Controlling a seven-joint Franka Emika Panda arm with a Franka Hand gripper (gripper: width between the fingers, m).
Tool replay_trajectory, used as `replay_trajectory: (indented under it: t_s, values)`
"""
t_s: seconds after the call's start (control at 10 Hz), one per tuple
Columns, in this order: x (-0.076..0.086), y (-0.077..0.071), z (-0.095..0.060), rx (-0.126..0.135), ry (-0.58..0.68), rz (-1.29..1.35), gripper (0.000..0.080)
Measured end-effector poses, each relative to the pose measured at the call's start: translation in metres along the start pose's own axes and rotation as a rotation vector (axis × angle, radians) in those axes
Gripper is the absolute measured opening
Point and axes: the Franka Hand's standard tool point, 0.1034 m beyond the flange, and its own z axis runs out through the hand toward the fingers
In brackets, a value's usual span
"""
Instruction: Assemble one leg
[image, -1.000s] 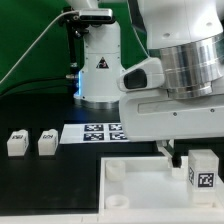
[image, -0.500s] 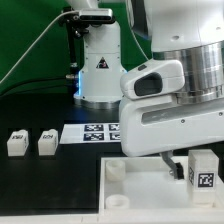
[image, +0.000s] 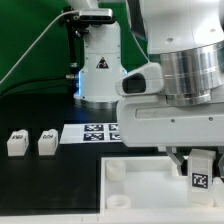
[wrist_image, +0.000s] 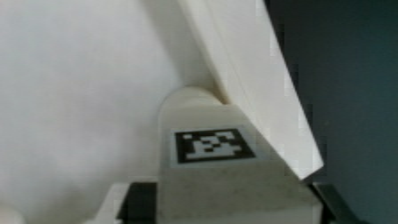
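Observation:
My gripper (image: 193, 158) is shut on a leg (image: 201, 172), a small white post with a black-and-white tag on its near face. I hold it over the right part of the large white tabletop (image: 140, 180), close to its surface. In the wrist view the leg (wrist_image: 222, 120) sits between my two dark fingers (wrist_image: 150, 203), with the gripper (wrist_image: 228, 208) closed on its sides. Its far end lies against the tabletop's raised rim (wrist_image: 249, 80). Two more legs (image: 16, 142) (image: 46, 142) lie on the black table at the exterior view's left.
The marker board (image: 97, 131) lies behind the tabletop. A white robot arm base with a warning triangle (image: 99, 65) rises at the back. A round socket (image: 118, 171) shows in the tabletop's near left corner.
My wrist has turned back and forth. The held leg has shifted slightly towards the exterior view's left and now looks a little tilted. The two loose legs have not moved.

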Motion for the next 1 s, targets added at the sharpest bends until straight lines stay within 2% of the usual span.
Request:
replay_trajectory:
  t_s: [0.1,0.3,0.5,0.7,0.8,0.9,1.0]
  values:
    - [0.0012,0.0016,0.0002,0.016,0.005,0.195,0.0299]
    - [0.0005,0.0058,0.0001,0.075,0.002,0.590,0.0299]
    - [-0.0024,0.0040,0.0019,0.092,-0.027,0.829,0.0300]
    - [-0.0040,0.0026,0.0023,0.092,-0.029,0.829,0.0300]
    - [-0.0040,0.0026,0.0025,0.092,-0.027,0.771,0.0393]
    - [-0.0048,0.0025,0.0025,0.086,-0.029,0.714,0.0393]
    - [-0.0076,0.0012,0.0008,0.062,-0.036,0.536,0.0531]
